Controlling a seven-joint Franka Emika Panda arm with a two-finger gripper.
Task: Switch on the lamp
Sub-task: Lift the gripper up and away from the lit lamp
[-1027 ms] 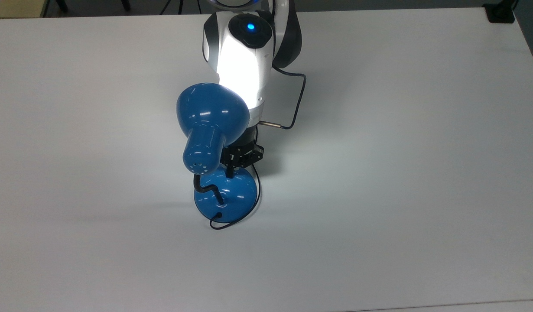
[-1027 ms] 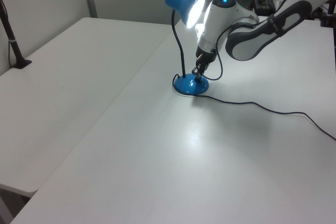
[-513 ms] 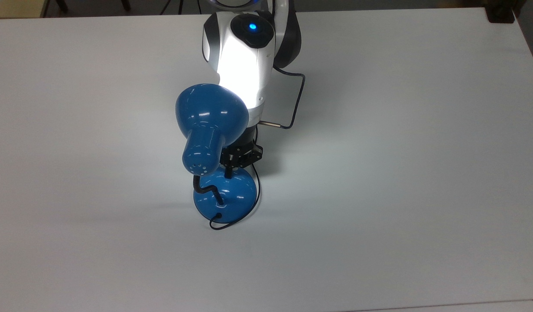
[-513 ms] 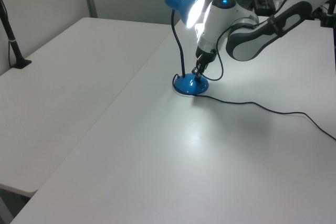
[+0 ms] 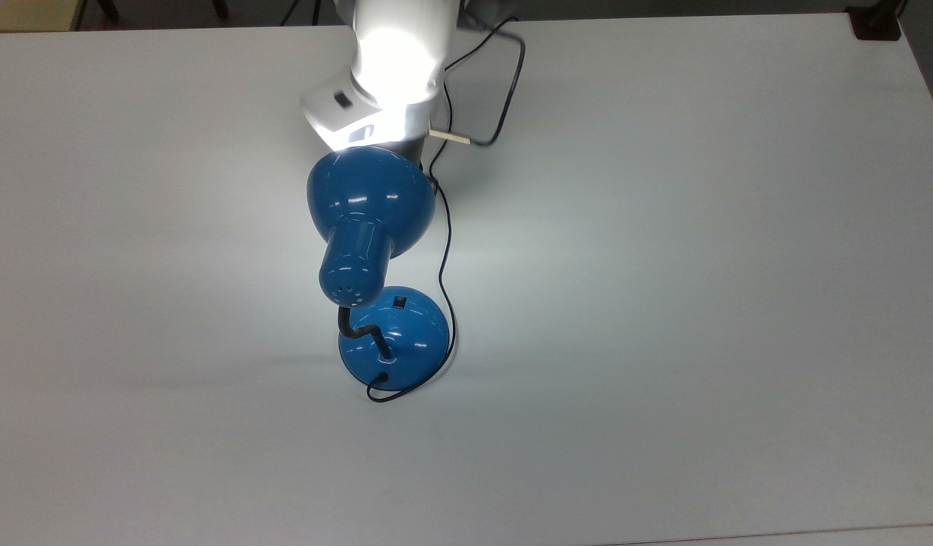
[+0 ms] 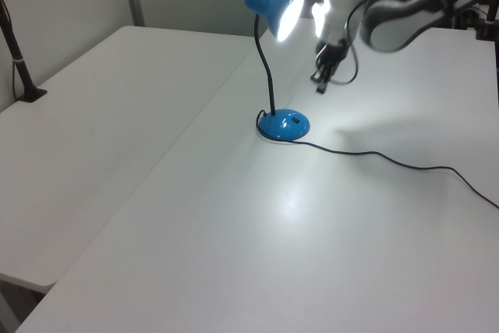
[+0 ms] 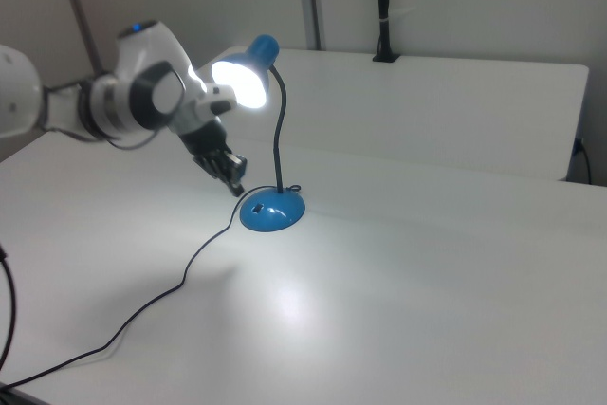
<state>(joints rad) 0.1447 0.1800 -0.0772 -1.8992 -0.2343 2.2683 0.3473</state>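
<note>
Item: the lamp (image 5: 369,227), glossy blue, stood near the middle of the white table (image 5: 702,303) in the top view, its dome shade (image 6: 277,9) in the upper centre of the left view and glowing white from its mouth. A thin black gooseneck (image 7: 280,135) rose from the round blue base (image 5: 394,337), which sat flat on the table just below centre frame in the top view. A small black switch (image 5: 398,302) sat on the upper part of the base in the top view. A thin black cord (image 6: 390,160) left the base and trailed across the table toward the left view's right edge; in the right view it ran to the lower left corner. A pool of light lay on the table in front of the base.

Item: the gripper (image 7: 232,180), black, hung above the table just beside the base, at the right view's left of it, touching neither base nor switch. In the left view it sat at upper centre, to the right of the shade and above the base. Fingers appeared close together with nothing between them.

Item: the white arm (image 7: 142,92), brightly lit by the shade, entered from the right view's left edge.
</note>
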